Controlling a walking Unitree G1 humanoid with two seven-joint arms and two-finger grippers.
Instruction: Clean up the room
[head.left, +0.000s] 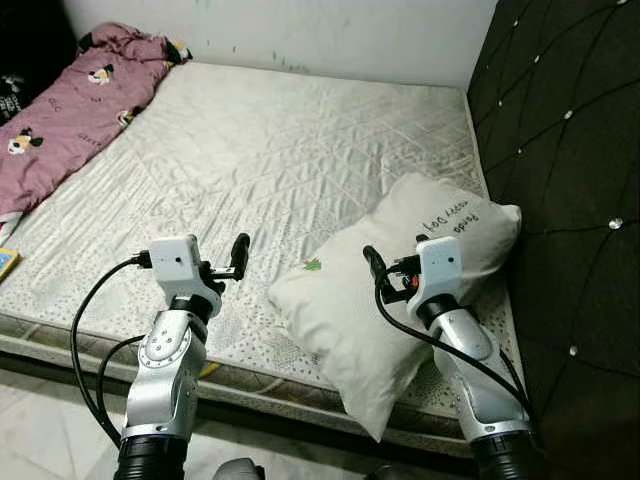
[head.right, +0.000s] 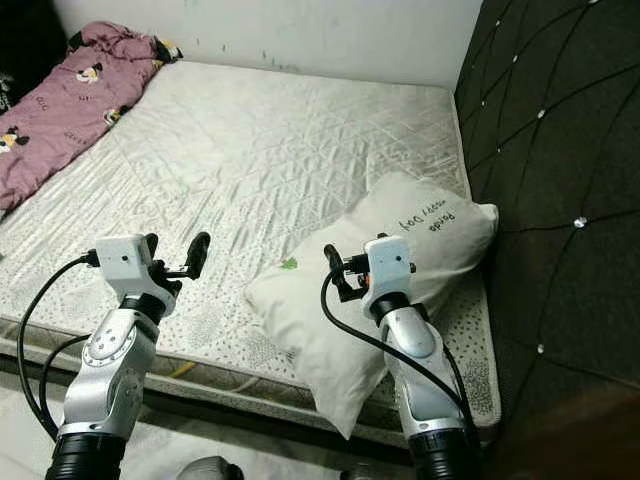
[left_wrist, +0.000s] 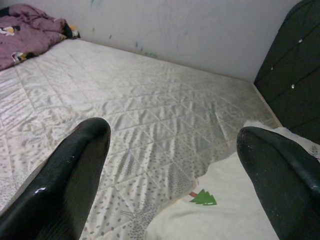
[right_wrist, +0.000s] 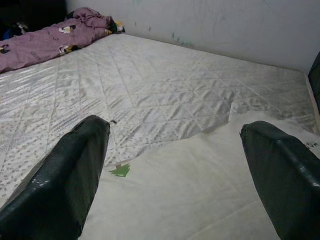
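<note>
Pillow (head.left: 400, 290) under right gripper (head.left: 385, 275) — seemingly untouched.

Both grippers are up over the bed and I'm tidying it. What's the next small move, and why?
Probably lower the right gripper onto the pillow and close on it. The pillow lies askew, its near corner hanging off the mattress edge on my side; the right gripper's open fingers hover directly above it, empty. The left gripper is open over bare mattress beside the pillow.
</note>
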